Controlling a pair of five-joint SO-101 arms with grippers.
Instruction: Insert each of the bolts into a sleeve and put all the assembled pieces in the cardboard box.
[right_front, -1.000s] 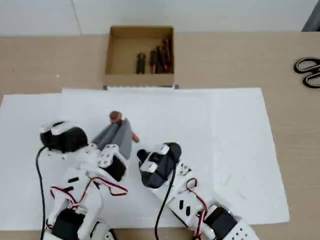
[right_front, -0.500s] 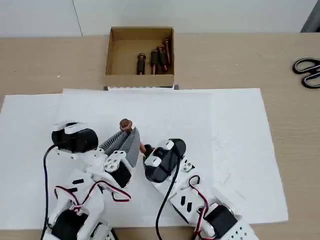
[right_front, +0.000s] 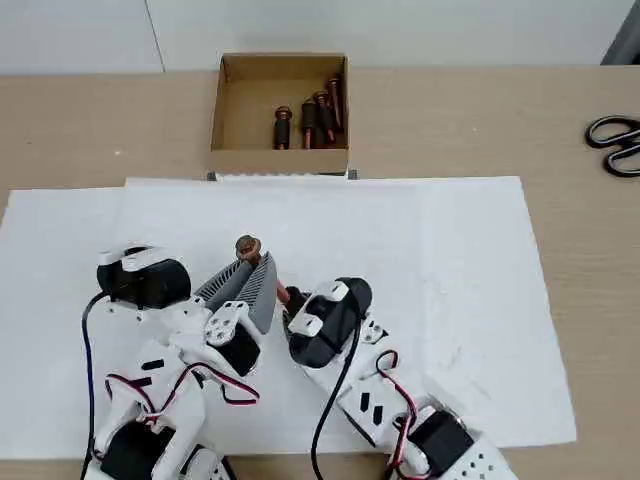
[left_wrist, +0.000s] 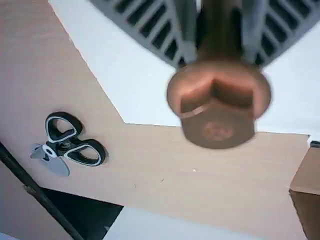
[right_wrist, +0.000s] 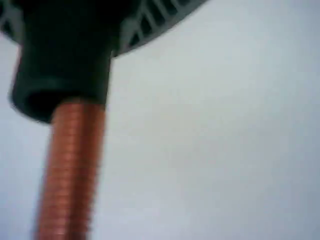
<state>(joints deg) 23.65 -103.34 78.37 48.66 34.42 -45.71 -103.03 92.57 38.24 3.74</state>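
My left gripper (right_front: 253, 272) is shut on a copper bolt (right_front: 248, 246), whose hex head (left_wrist: 218, 107) sticks out past the grey fingers (left_wrist: 145, 25). Just right of it, my right gripper (right_front: 293, 302) is shut on a black sleeve (right_wrist: 60, 65). The bolt's threaded end (right_wrist: 70, 170) sits in the sleeve's mouth. Both arms hang over the white paper (right_front: 450, 260) near the table's front. The cardboard box (right_front: 278, 158) stands at the back with four assembled pieces (right_front: 308, 120) lying inside.
Black-handled scissors (right_front: 615, 145) lie at the far right of the wooden table (right_front: 480, 110), also seen as scissors (left_wrist: 70, 145) in the left wrist view. Open paper stretches to the right of the arms and toward the box.
Both arms shifted right, and the bolt's threaded tip and the sleeve have come together. In the last half second the left arm eased slightly back.
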